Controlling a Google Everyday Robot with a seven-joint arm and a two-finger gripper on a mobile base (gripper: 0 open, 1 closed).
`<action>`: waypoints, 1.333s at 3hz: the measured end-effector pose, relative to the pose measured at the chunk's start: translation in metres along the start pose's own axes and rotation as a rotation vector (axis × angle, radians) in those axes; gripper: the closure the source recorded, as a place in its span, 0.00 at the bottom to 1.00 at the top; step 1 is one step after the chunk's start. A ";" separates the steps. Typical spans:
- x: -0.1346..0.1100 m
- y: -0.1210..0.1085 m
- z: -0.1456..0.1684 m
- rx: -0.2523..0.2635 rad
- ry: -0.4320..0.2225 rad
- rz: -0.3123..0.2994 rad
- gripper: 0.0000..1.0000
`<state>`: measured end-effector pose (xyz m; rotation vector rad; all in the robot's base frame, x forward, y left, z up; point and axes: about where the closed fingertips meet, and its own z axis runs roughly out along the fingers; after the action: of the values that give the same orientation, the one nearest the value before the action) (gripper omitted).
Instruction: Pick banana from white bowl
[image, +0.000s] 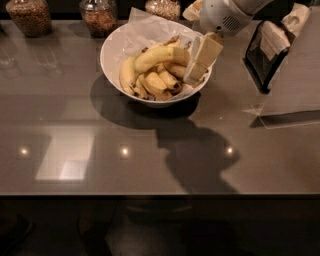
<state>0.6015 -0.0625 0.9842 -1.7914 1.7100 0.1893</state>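
The task is judged to be at an early stage — nothing has yet been lifted. The long, curved, bright yellow banana (160, 55) is seen lying across the top of the heap inside the wide round white bowl (107, 62). The bowl is set in the upper middle of the frame on the glossy grey-brown tabletop (150, 150) and is lined with crumpled white paper (142, 25). Several smaller, stubbier yellow bananas with brown marks (155, 82) are packed beneath and beside the long one. The robot's cream-coloured gripper (198, 65) is held over the right-hand rim of the bowl, angled down toward the right end of the long banana and just beside it. Contact may have been made there, though this is not clearly shown, and the gripper is fully parted. No grasp can be confirmed, so the closing on the banana and the lift clear of the bowl and its paper are both judged to be left to do. As to writing — none can be read. The three glass jars of brown grains (30, 15) along the upper edge of the frame carry no visible label. The dark, flat pouch-like object (262, 50) at the upper right shows only a pale patch on which no lettering can be made out.
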 end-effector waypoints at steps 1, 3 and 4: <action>-0.003 -0.015 0.016 0.006 -0.017 -0.015 0.07; -0.012 -0.033 0.045 -0.017 -0.022 -0.027 0.23; -0.014 -0.034 0.060 -0.040 -0.017 -0.027 0.29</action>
<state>0.6504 -0.0205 0.9569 -1.8361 1.6799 0.2287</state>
